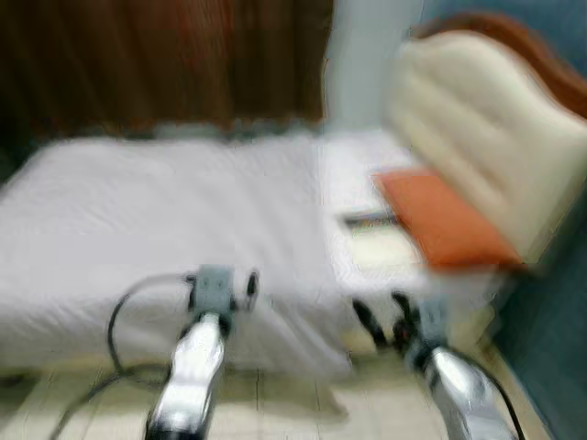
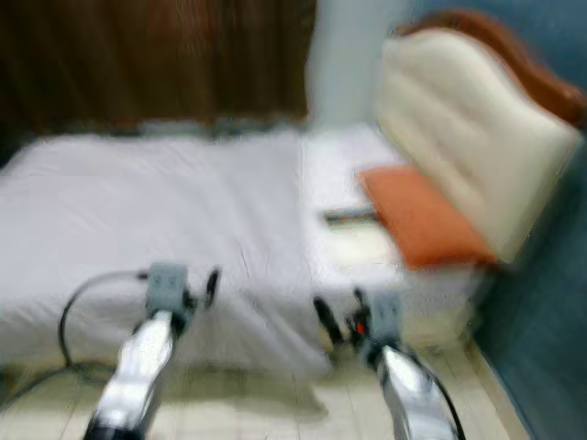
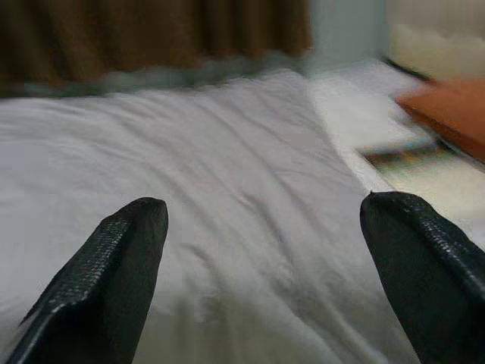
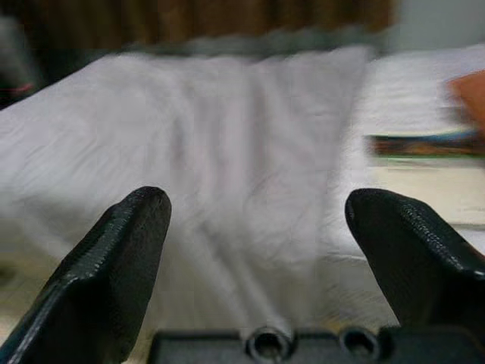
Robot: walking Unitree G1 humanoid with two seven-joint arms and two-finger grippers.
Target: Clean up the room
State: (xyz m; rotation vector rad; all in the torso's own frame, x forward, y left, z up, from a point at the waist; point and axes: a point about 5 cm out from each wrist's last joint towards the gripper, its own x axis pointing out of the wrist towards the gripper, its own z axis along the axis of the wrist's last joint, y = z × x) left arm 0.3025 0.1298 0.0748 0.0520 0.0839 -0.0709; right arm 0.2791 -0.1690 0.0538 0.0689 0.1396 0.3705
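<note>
A bed point(image 1: 165, 220) covered by a softly wrinkled white sheet is seen through motion blur, with a padded, curved cream headboard point(image 1: 477, 137) framed in reddish wood at its right end. A flat orange pillow point(image 1: 445, 220) lies against the headboard, and just beside it a thin, book-like object with a pale cover point(image 1: 381, 243) rests on the sheet. Brown curtains point(image 1: 165, 60) hang behind. The left gripper point(image 3: 261, 250) and right gripper point(image 4: 258, 250) are held before the bed's near edge, above pale floor tiles point(image 1: 275, 394), jaws spread wide and empty, their textured black fingers point(image 3: 106, 273) tapering.
</note>
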